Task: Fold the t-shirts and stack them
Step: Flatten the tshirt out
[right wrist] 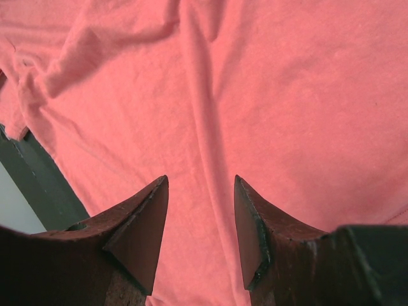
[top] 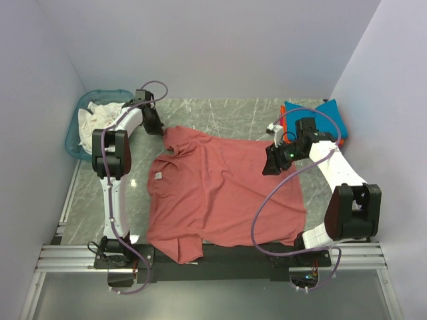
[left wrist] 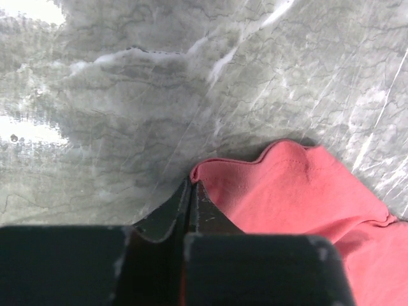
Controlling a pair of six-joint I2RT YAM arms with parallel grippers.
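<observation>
A large dusty-red t-shirt (top: pixel 220 193) lies spread flat on the marble table, its white neck label (top: pixel 159 177) at the left. My left gripper (top: pixel 162 132) sits at its far left sleeve. In the left wrist view the fingers (left wrist: pixel 191 183) are pressed together on the sleeve's corner (left wrist: pixel 287 191), with a sliver of red between them. My right gripper (top: pixel 270 165) hovers over the shirt's right side. Its jaws (right wrist: pixel 201 182) stand apart with only flat red cloth (right wrist: pixel 255 83) below. A folded teal-blue t-shirt (top: pixel 327 113) rests on an orange one (top: pixel 279 108) at the far right.
A translucent teal basket (top: pixel 72 137) holding white cloth (top: pixel 90 123) stands at the far left, just beyond the left arm. White walls close in the table on three sides. The shirt's near sleeve hangs over the near rail (top: pixel 220 257).
</observation>
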